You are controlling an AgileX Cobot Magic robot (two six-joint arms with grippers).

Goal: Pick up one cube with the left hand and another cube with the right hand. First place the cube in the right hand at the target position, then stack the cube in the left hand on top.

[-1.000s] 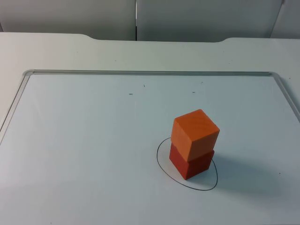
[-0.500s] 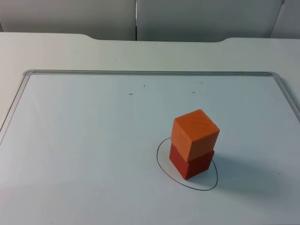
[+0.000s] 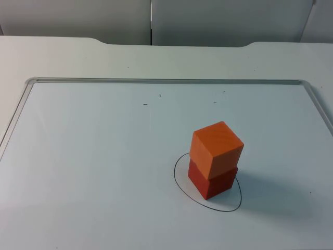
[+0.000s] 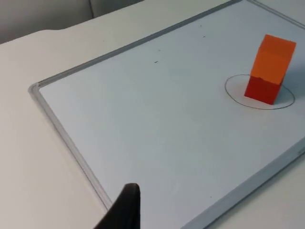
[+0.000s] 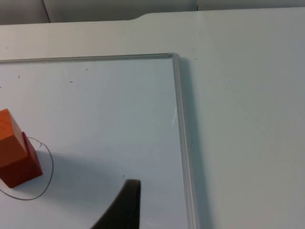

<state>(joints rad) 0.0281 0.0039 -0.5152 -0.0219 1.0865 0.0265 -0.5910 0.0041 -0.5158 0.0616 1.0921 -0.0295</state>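
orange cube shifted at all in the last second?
No. The orange cube sits on the red cube at the same spot against the drawn circle in the top view.

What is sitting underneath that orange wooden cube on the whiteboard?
The orange wooden cube rests on a red wooden cube, which stands inside a hand-drawn black oval on the whiteboard. The red cube's top face is covered, so it cannot be seen.

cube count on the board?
2. Orange cube is stacked on the red cube, which stands inside the drawn circle on the whiteboard. Nothing seems to be hidden.
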